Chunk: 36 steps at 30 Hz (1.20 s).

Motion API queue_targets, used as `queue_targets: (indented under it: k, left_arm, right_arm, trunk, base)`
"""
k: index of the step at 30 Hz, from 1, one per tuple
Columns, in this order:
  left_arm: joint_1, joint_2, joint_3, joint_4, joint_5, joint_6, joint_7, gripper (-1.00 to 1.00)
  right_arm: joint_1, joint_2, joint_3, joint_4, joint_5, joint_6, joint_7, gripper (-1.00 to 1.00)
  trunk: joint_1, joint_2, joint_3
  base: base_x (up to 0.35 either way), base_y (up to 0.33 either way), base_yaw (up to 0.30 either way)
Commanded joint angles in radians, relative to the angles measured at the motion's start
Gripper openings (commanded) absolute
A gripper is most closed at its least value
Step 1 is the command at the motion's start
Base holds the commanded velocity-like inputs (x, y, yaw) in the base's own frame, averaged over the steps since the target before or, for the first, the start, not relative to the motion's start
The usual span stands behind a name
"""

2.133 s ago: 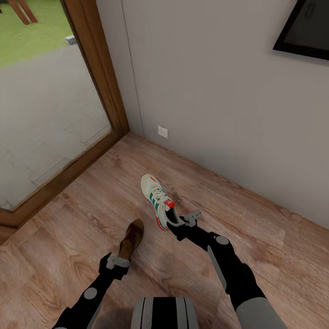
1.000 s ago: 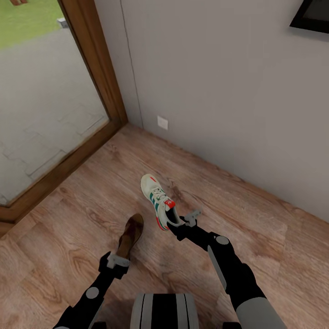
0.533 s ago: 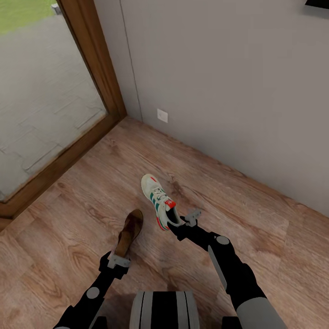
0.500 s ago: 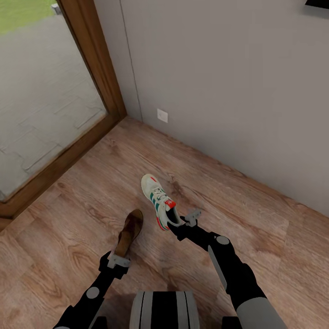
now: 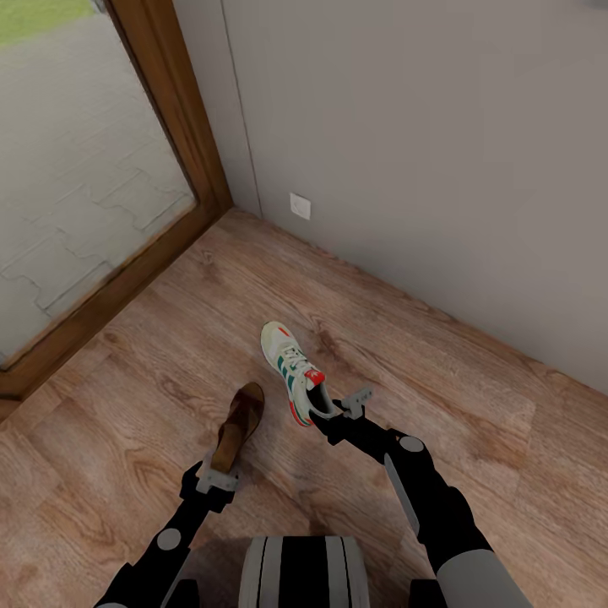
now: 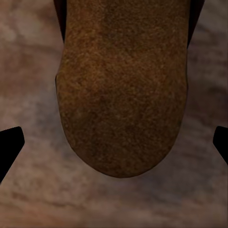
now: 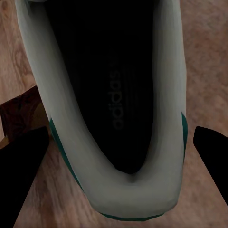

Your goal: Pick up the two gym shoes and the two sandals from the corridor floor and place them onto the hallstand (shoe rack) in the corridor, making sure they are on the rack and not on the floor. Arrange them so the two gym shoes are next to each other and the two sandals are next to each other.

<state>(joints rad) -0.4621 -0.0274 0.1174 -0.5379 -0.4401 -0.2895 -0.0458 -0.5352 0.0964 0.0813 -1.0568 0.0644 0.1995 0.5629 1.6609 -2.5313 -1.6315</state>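
Note:
A white gym shoe [image 5: 292,371] with green stripes and red patches hangs above the corridor floor [image 5: 152,355], heel toward me, with my right gripper [image 5: 328,414] shut on its heel. The right wrist view looks into its dark opening [image 7: 114,109] between the fingertips [image 7: 23,171]. A brown sandal [image 5: 238,426] is held the same way by my left gripper [image 5: 223,463]. In the left wrist view its brown surface [image 6: 123,90] sits between the dark fingertips [image 6: 9,147]. The hallstand is out of view.
A glass door with a wooden frame [image 5: 177,118] stands at the left. A grey wall [image 5: 422,169] with a white socket [image 5: 300,206] runs across ahead and to the right. My trunk [image 5: 304,574] is at the bottom.
The whole view has shifted: the door frame and the wall slid, and the dark frame at the top right left the picture. Shoe and sandal stayed in the grippers.

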Motion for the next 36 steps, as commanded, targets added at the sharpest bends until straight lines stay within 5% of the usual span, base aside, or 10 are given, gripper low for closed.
queue_targets:
  k: [1,32,36]
  left_arm:
    - [0.0,-0.002,0.008,0.001,-0.009,-0.005,-0.005,1.0]
    - [0.0,0.0,0.009,0.001,-0.009,-0.005,-0.005,1.0]
    - [0.0,0.0,0.01,0.001,-0.009,-0.005,-0.005,1.0]
  right_arm:
    - [0.0,0.0,-0.001,-0.002,0.006,0.004,0.005,-1.0]
    - [0.0,0.0,-0.001,-0.002,0.006,0.004,0.005,-1.0]
    - [0.0,0.0,-0.001,-0.002,0.006,0.004,0.005,-1.0]
  trunk:
    - [0.0,0.0,-0.001]
    - [0.0,0.0,-0.001]
    - [0.002,-0.001,-0.018]
  base:
    - [0.0,0.0,0.0]
    - [0.037,0.0,0.0]
    - [0.0,0.0,0.0]
